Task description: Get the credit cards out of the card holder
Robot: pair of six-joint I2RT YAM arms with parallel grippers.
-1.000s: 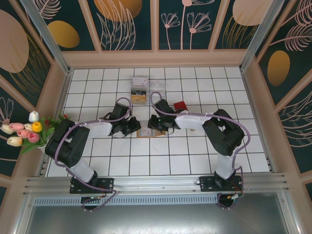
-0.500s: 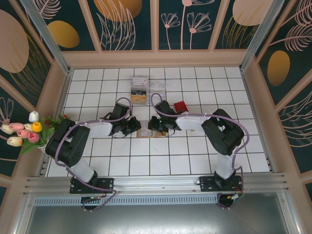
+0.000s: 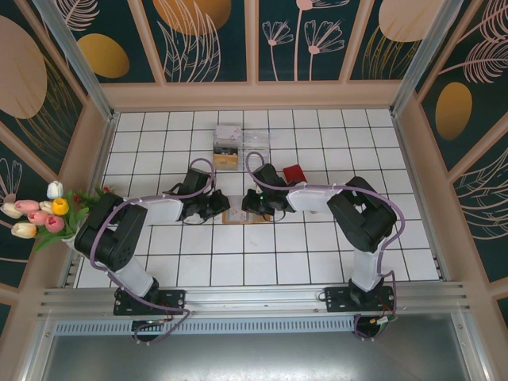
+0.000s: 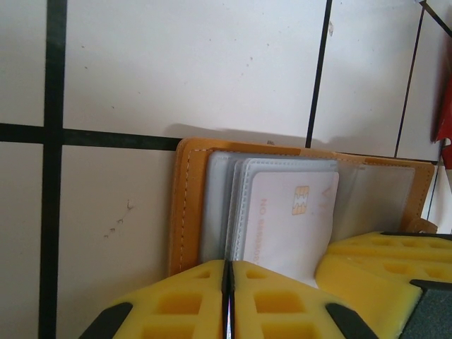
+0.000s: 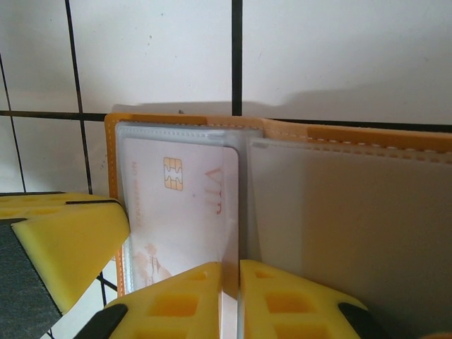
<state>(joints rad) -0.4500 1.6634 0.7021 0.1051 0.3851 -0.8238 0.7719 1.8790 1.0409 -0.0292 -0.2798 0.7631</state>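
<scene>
The card holder (image 3: 238, 215) lies open on the white tiles between my two grippers. Its tan-orange rim (image 4: 186, 205) frames clear sleeves. A white credit card (image 4: 296, 212) with a gold chip shows in the sleeves. My left gripper (image 4: 227, 265) is shut on the near edge of the holder's sleeves. My right gripper (image 5: 232, 267) is shut on the long edge of the credit card (image 5: 180, 205), beside a grey sleeve of the card holder (image 5: 346, 212). From above, the left gripper (image 3: 225, 208) and right gripper (image 3: 252, 205) face each other across the holder.
A clear plastic box (image 3: 242, 143) stands behind the holder, and a red object (image 3: 294, 172) lies behind the right arm. Tulips (image 3: 40, 214) sit by the left wall. Frame walls ring the tiled floor (image 3: 238, 270).
The right gripper's jaws have narrowed onto the card's edge. Both arms have hardly moved and the left grip is the same.
</scene>
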